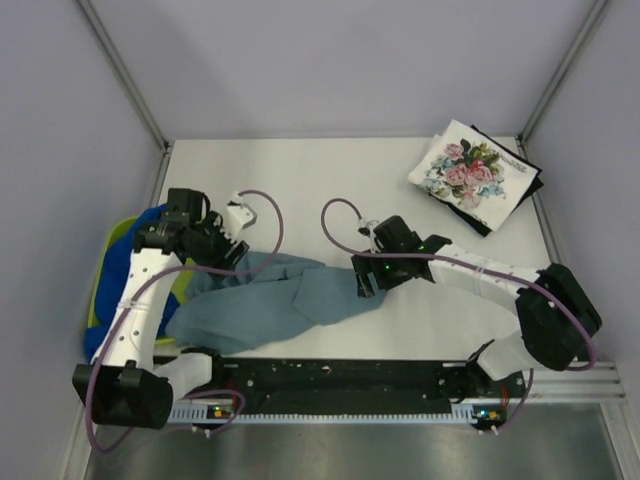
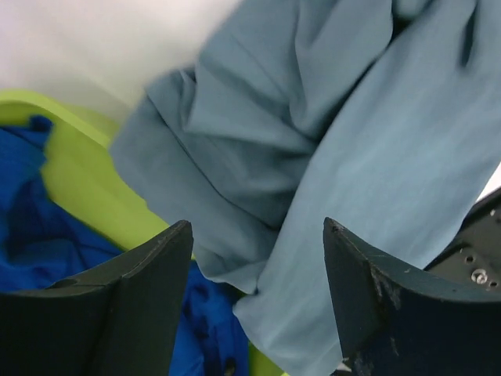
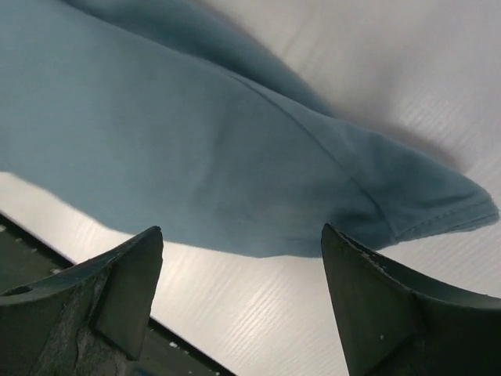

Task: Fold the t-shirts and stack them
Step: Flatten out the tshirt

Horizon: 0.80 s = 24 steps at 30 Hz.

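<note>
Grey-blue t-shirt (image 1: 262, 305) lies rumpled and unfolded along the near-left part of the white bench (image 1: 330, 180) — one end reaches toward the middle, the other drapes over the rim of the lime-green tray (image 2: 74, 168) at the bench's left edge. Royal blue t-shirt (image 1: 122, 262) is bunched in that tray, partly under the grey-blue cloth. Left fingers (image 2: 141, 313) hover over the spot where the grey-blue shirt crosses the tray rim, spread wide with nothing between them. Right fingers (image 3: 376, 305) hang near the middle of the bench above the shirt's other end, where a hemmed edge tapers to a point on the bare surface — also spread wide, clear of the cloth, holding nothing. Far right corner: floral t-shirt (image 1: 465, 172), white with pink roses, folded into a neat square and set at an angle on top of the black t-shirt (image 1: 484, 224), whose edge shows along the near and right sides. The pair sits well apart from both arms.
</note>
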Motion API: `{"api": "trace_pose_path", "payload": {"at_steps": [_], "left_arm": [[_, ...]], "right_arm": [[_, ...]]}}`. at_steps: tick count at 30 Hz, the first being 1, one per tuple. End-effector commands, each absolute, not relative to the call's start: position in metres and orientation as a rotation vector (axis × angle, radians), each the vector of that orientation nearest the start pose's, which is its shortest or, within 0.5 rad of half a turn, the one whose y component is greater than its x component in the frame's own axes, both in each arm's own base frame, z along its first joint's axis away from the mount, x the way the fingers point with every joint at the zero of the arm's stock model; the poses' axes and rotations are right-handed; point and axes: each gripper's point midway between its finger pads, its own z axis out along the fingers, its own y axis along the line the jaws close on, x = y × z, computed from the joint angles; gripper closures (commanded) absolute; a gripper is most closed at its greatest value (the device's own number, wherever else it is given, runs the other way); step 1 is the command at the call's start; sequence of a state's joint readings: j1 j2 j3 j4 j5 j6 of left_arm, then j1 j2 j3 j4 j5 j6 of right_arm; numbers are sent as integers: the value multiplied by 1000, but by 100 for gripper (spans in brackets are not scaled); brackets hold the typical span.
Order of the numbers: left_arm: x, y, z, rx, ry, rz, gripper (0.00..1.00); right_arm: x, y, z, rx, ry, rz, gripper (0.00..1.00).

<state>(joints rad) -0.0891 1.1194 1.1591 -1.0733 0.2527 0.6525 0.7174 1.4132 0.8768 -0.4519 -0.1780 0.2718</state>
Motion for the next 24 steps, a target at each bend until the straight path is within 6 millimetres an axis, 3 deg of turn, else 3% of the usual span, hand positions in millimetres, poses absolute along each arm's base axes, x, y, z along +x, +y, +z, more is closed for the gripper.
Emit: {"api": "trace_pose_path", "payload": {"at_steps": [1, 5, 7, 10, 13, 15, 19, 21, 22, 24], "left_arm": [[224, -25, 157, 1225, 2364, -87, 27], [224, -13, 128, 1318, 2385, -30, 23], [224, -15, 117, 1383, 2359, -44, 22], [224, -15, 101, 1471, 2322, -54, 22], [231, -11, 92, 1481, 2314, -10, 22], [234, -9, 87, 1499, 2305, 1, 21], [235, -2, 70, 1525, 2309, 49, 22], [232, -1, 67, 1530, 2330, 33, 33], [230, -4, 70, 1528, 2337, 9, 52], [230, -13, 90, 1491, 2335, -58, 99]], "right_arm": [[221, 215, 34, -534, 2688, 344, 19], [227, 194, 4, -492, 2739, 196, 21], [226, 195, -3, -471, 2748, 237, 33], [227, 203, -4, -440, 2731, 333, 61], [229, 203, 2, -409, 2713, 384, 86], [234, 200, 11, -374, 2686, 415, 97], [249, 196, 42, -340, 2587, 466, 100], [255, 196, 62, -339, 2526, 485, 100], [258, 195, 71, -336, 2501, 492, 100], [265, 190, 91, -318, 2454, 503, 100]]}}
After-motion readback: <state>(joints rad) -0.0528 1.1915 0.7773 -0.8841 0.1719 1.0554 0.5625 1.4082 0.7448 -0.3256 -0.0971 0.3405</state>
